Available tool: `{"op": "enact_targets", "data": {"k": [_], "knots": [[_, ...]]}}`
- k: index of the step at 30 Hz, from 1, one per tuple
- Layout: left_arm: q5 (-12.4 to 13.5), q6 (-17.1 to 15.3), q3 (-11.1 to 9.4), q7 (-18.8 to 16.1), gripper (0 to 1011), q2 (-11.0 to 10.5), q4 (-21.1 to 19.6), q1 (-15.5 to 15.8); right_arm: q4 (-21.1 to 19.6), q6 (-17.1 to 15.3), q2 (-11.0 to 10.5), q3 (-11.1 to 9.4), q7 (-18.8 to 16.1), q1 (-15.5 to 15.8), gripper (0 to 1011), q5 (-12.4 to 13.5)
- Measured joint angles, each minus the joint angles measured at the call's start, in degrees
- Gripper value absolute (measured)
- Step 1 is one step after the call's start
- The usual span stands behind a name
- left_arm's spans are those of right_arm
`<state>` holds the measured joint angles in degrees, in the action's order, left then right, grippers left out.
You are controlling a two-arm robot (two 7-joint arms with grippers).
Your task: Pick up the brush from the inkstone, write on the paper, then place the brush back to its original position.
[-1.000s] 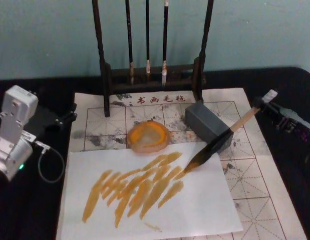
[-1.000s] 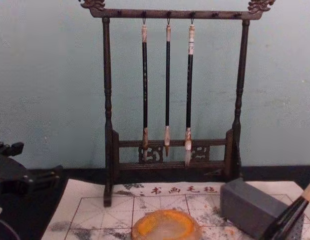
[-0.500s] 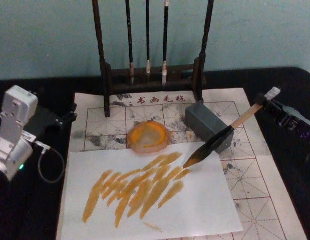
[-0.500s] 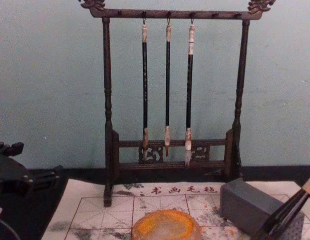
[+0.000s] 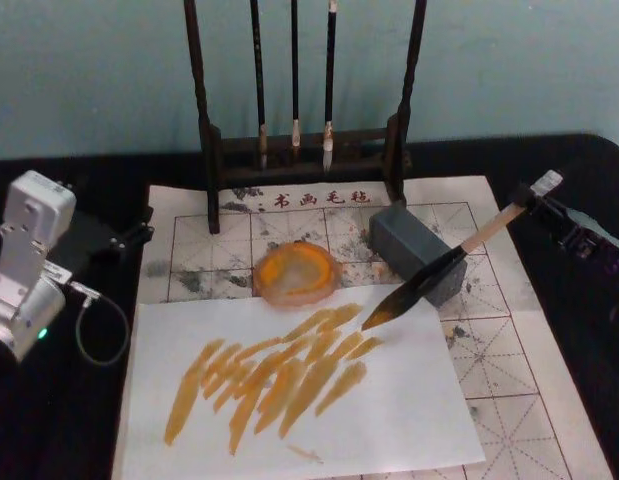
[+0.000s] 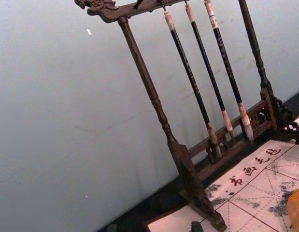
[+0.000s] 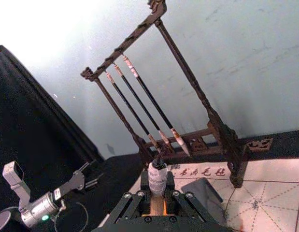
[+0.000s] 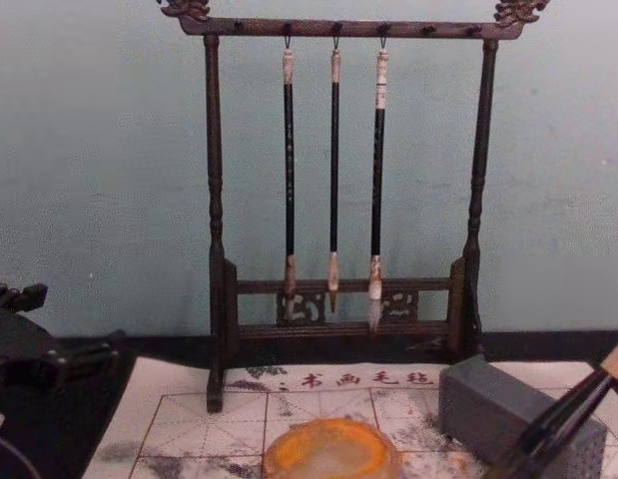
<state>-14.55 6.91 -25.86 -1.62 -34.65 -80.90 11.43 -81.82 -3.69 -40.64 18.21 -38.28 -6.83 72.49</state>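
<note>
My right gripper (image 5: pixel 526 203) is shut on the upper handle of the brush (image 5: pixel 429 278), which slants down to the left. The dark tip hangs just past the upper right end of the orange strokes on a white sheet (image 5: pixel 389 420). The lower shaft crosses in front of the grey block inkstone (image 5: pixel 404 240). In the right wrist view the whitish end cap of the brush (image 7: pixel 157 176) stands between my fingers. The gridded paper (image 5: pixel 489 350) with red characters lies under everything. My left gripper (image 5: pixel 137 232) is parked open at the left edge of the paper.
A dark wooden rack (image 5: pixel 204 120) with three thin hanging brushes (image 8: pixel 333 180) stands at the back of the paper. An orange round dish (image 5: pixel 296 272) sits left of the inkstone. A cable loop (image 5: pixel 99 330) lies by the left arm.
The brush has moved up slightly. Its tip has left the orange strokes. The left arm has stayed still.
</note>
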Motion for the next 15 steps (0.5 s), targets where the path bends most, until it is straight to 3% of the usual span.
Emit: {"op": "enact_targets", "data": {"k": [15], "knots": [[0.01, 0.00, 0.00, 0.00, 1001, 0.00, 0.00, 0.00, 0.74, -0.09, 0.47, 0.62, -0.60, -1.04, 177, 0.52]]}}
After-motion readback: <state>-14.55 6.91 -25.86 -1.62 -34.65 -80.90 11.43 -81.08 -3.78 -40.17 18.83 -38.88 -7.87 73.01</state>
